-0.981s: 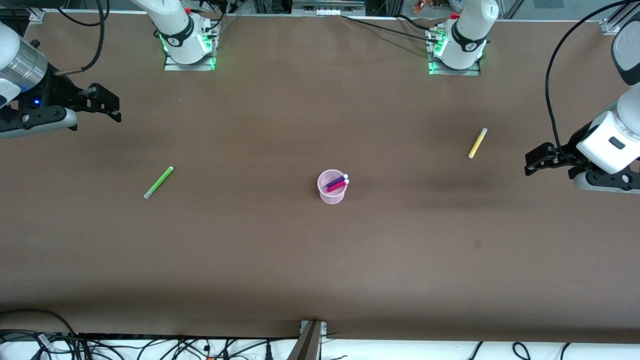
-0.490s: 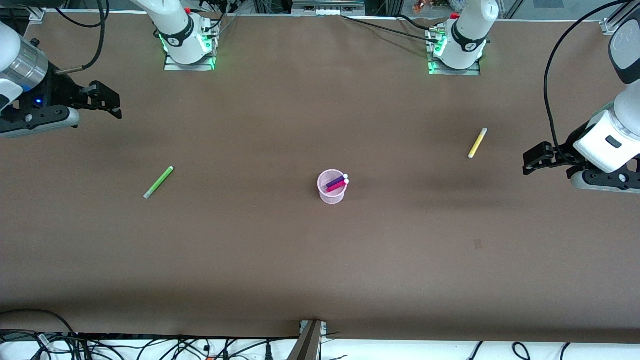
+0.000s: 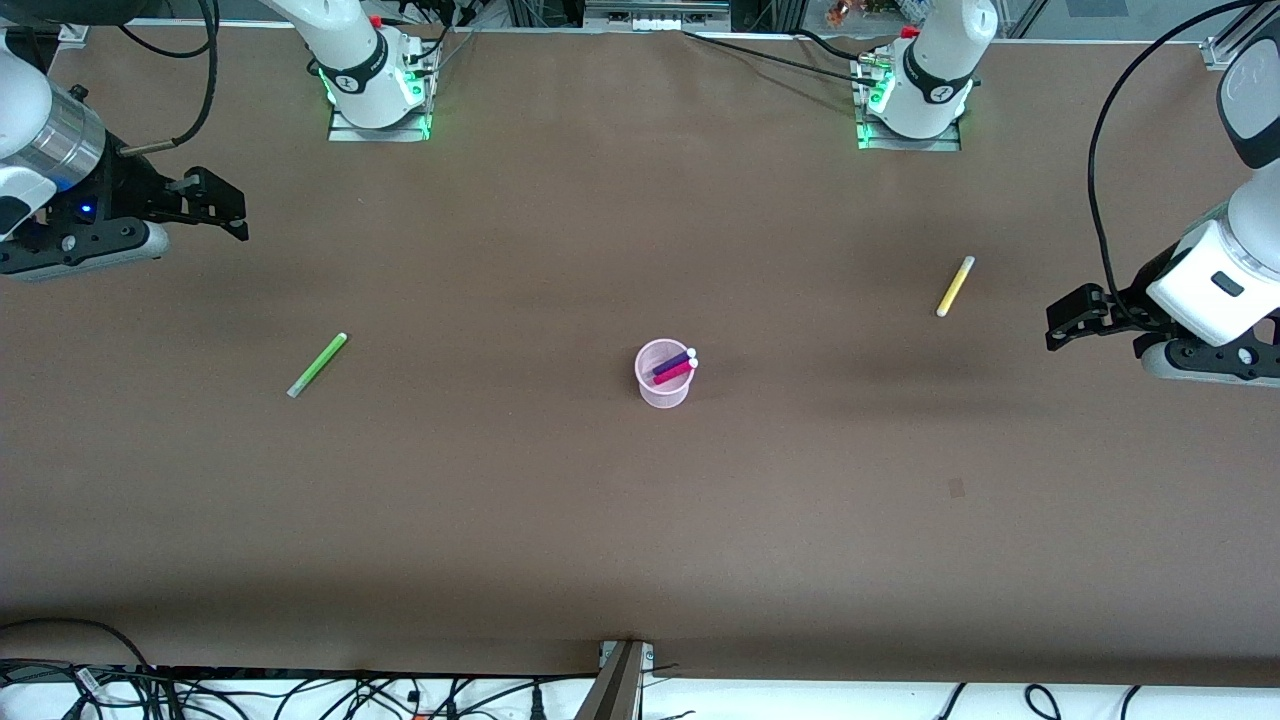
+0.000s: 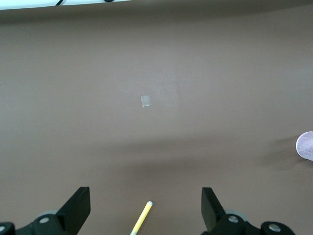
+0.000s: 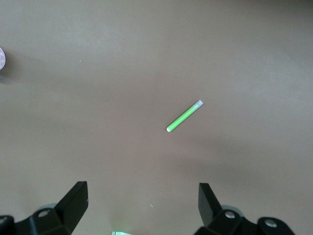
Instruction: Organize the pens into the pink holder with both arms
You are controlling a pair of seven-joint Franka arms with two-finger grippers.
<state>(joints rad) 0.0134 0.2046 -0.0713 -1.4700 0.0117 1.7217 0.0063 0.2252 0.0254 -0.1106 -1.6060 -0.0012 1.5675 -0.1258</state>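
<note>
My left claw (image 3: 1062,327) hangs at the right edge of the front frame, fingers apart and empty, over bare brown surface (image 3: 600,520) near the yellow pen (image 3: 955,286). My right claw (image 3: 225,208) hovers at the upper left edge, likewise spread with nothing in it. The green pen (image 3: 317,365) lies left of centre. Mid-frame stands the pink holder (image 3: 662,375), with the purple pen (image 3: 673,362) and magenta pen (image 3: 677,372) leaning inside it.
</note>
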